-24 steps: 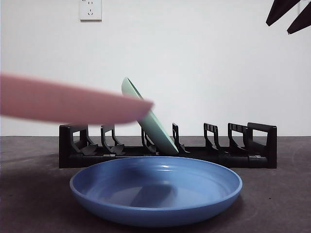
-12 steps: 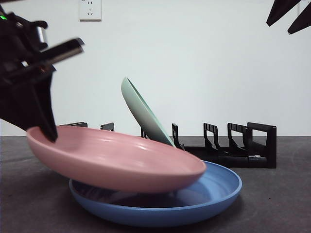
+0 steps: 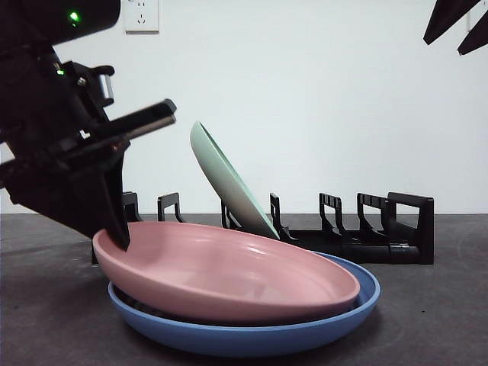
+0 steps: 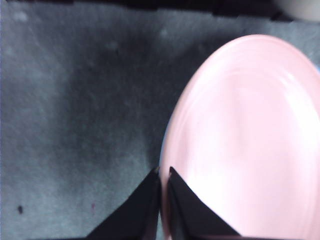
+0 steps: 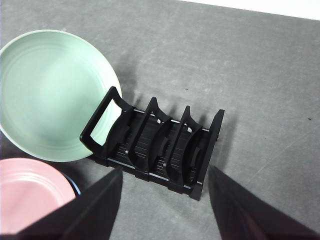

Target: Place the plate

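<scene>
One smooth round pink plate (image 3: pixel 229 271), rim pinched by left end effector (image 4: pixel 163 175).

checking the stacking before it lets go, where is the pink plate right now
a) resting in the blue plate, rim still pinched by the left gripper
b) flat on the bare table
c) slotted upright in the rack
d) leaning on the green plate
a: the pink plate sits tilted in the blue plate, its rim clamped by the left gripper.
</scene>
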